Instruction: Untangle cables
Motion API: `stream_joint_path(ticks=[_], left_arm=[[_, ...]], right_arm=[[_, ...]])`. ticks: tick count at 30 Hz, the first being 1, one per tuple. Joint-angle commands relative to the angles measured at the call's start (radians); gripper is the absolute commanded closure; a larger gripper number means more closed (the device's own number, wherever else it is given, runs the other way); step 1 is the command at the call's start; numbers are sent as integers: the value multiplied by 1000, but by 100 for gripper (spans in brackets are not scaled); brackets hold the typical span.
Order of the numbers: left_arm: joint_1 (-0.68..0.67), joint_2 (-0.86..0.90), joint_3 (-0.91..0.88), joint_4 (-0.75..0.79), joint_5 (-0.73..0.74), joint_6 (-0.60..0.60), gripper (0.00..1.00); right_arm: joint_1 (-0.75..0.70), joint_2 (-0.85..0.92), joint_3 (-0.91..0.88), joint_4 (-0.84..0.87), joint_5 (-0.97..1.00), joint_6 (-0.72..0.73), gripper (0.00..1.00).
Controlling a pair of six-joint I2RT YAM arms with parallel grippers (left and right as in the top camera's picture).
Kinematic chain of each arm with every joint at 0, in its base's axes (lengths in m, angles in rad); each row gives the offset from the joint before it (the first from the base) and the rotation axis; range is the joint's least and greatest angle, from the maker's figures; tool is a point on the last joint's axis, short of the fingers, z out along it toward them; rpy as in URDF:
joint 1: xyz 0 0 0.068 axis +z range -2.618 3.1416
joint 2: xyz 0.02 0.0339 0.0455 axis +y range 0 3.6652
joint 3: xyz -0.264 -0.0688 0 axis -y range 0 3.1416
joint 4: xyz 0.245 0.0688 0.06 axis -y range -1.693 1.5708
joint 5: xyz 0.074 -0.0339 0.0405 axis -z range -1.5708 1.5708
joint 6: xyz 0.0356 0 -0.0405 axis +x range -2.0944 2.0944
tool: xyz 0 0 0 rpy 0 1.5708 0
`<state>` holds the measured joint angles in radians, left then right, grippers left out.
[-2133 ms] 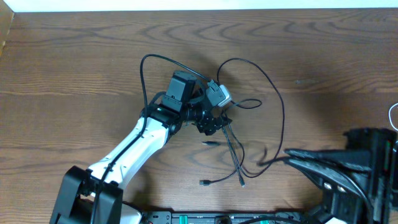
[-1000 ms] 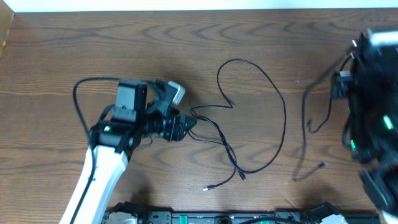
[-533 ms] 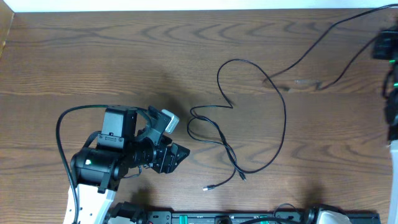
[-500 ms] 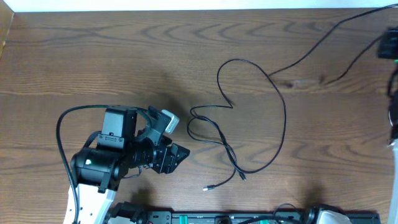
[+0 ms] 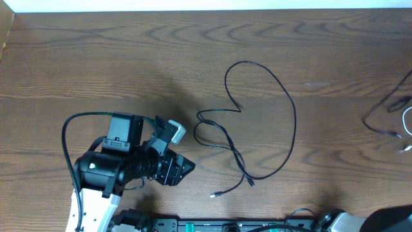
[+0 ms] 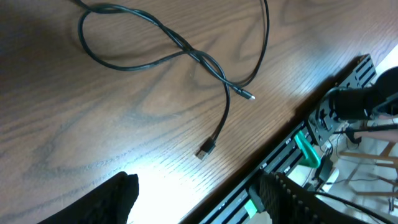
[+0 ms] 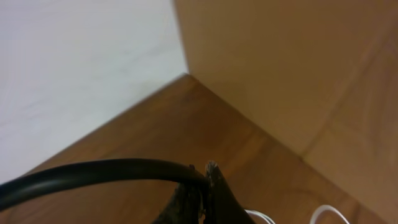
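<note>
Right wrist: right gripper (image 7: 200, 177) jaws clenched on black strand (image 7: 93, 171); left gripper (image 6: 202, 200) jaws released, empty. Best: lay strand well apart from looped cable (image 6: 198, 55), white cable (image 5: 405, 122).

The desk (image 5: 96, 58) is grained dark brown. The looped cable (image 5: 294, 119) and the gripped cable (image 7: 93, 171) are coloured black, the edge cable (image 5: 405, 121) white.

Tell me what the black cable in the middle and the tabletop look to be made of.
Black cable: likely a rubber or plastic jacket, matte, since it bends in soft loops without glare; one plug tip looks silvery, probably metal. Tabletop: brown wood or wood-look laminate, with clear grain lines and a slight sheen where the light hits it.
</note>
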<state>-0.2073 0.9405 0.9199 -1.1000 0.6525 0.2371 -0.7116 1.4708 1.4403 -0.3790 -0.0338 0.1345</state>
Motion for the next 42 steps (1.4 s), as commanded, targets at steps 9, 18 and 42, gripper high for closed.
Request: stream_joint_path(ticks=[9, 18, 42], left_arm=[[3, -1, 13, -6, 10, 35, 32], [3, -1, 7, -6, 10, 35, 32], [3, 0, 2, -10, 17, 35, 16]], right_arm=[[-203, 15, 5, 93, -32, 350, 99], [-385, 99, 5, 109, -183, 501, 99], [-359, 294, 5, -244, -373, 638, 1]])
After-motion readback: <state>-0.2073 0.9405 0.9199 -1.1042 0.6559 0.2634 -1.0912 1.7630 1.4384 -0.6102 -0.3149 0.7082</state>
